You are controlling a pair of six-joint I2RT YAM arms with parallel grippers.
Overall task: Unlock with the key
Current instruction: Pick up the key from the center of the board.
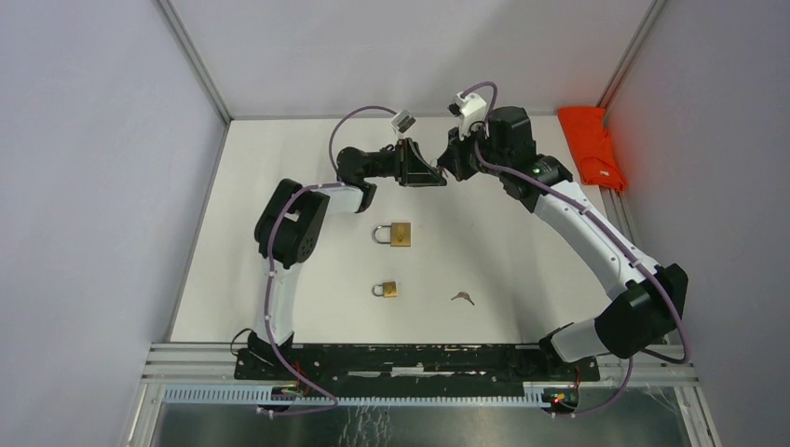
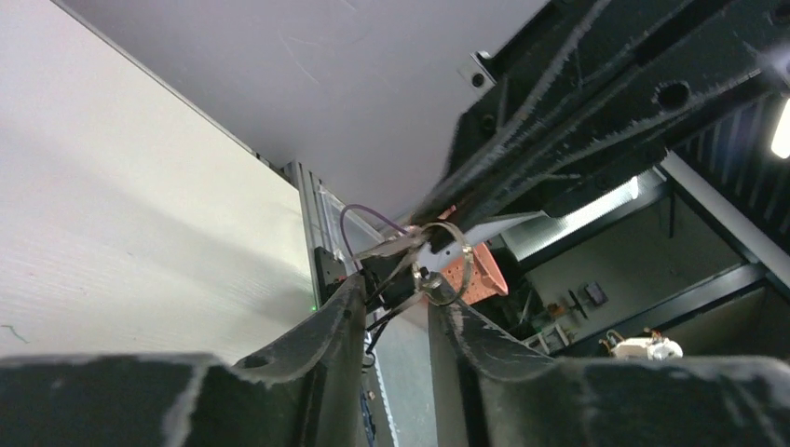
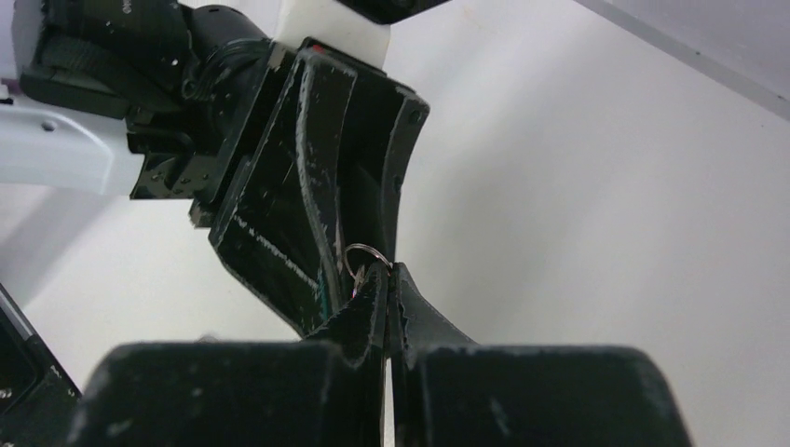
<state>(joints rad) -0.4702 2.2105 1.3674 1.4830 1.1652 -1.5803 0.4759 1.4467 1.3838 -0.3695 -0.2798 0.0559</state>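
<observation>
Both arms meet, raised, at the back of the table. My right gripper (image 1: 451, 165) (image 3: 387, 270) is shut on a small key; its silver ring (image 3: 365, 253) and part of the key stick out above the fingertips. My left gripper (image 1: 440, 177) (image 2: 396, 293) is open, its tips right at the key and ring (image 2: 436, 264), with the ring against its right finger. A large brass padlock (image 1: 398, 234) and a small brass padlock (image 1: 387, 290) lie on the white table, away from both grippers. A second key (image 1: 463, 298) lies right of the small padlock.
An orange cloth (image 1: 592, 146) lies at the back right corner by the metal frame. Grey walls close in the table on the left, back and right. The arm bases sit on a black rail (image 1: 410, 361) at the near edge.
</observation>
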